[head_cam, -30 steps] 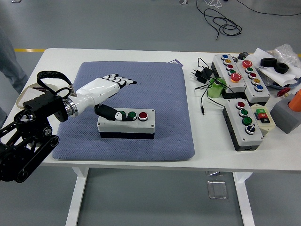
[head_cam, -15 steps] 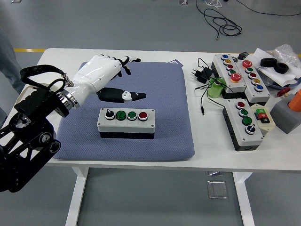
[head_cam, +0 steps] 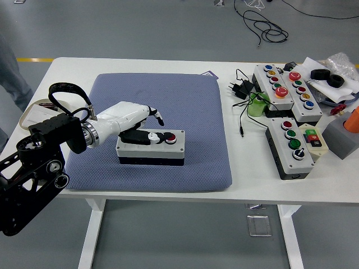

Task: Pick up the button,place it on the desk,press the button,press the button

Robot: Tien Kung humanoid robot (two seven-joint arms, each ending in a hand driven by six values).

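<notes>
On the blue pad (head_cam: 162, 168) near the middle of the table (head_cam: 140, 66) sits the button box (head_cam: 150, 149), its long axis running left to right. From the left, the left hand (head_cam: 134, 120) lies over the box's left end, thumb stretched along the top toward the red button (head_cam: 171, 136) at the right end; the other fingers are loosely curled, gripping nothing. Only this hand is near.

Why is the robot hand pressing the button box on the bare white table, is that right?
Not quite. The head view shows the left robot hand on the button box, but the box sits on the blue-grey pad, not on the bare white table.
</notes>
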